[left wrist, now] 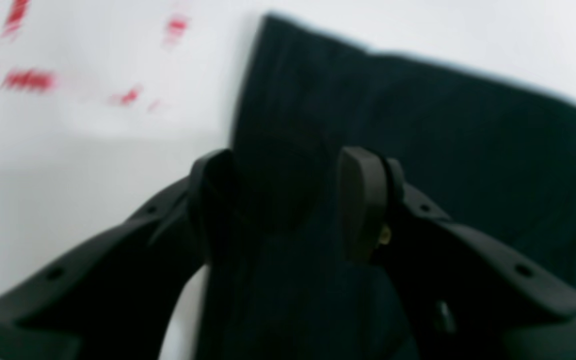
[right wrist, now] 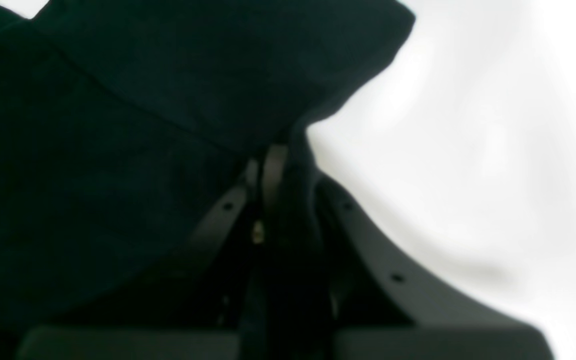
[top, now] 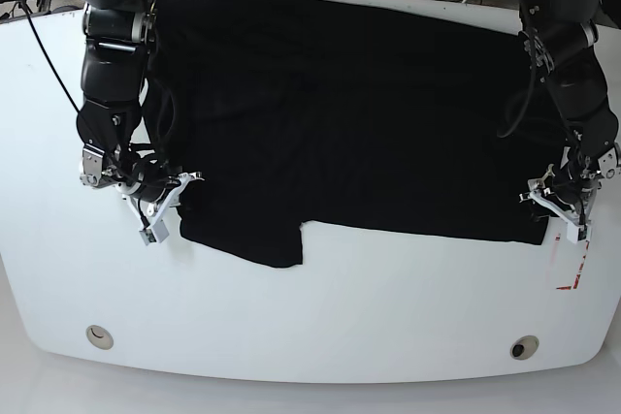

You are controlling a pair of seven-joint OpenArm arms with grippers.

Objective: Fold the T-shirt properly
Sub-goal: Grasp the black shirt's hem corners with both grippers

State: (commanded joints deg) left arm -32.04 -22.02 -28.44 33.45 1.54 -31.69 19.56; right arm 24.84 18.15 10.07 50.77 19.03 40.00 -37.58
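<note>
Black fingers (left wrist: 363, 200) of the left gripper (left wrist: 288, 200) filled the wrist view, blurred, w/ T-shirt (left wrist: 418, 140) cloth between them; jaws stood apart, so grip couldn't be told. Right gripper (right wrist: 288, 170) was clenched on a dark fold, its tips hidden by cloth. Only the base view showed the T-shirt (top: 340, 113) spread across the white table (top: 310, 327), w/ grippers (top: 155, 196) (top: 563, 203) at opposite edges. Red marks (left wrist: 28, 80) were smeared

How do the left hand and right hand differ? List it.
The right hand has its jaws nearly closed, pinching the T-shirt. The left hand has its jaws well apart, with cloth between them. The right hand sits by the sleeve, the left hand at the opposite, straight corner. Both are at the T-shirt's near edge.
</note>
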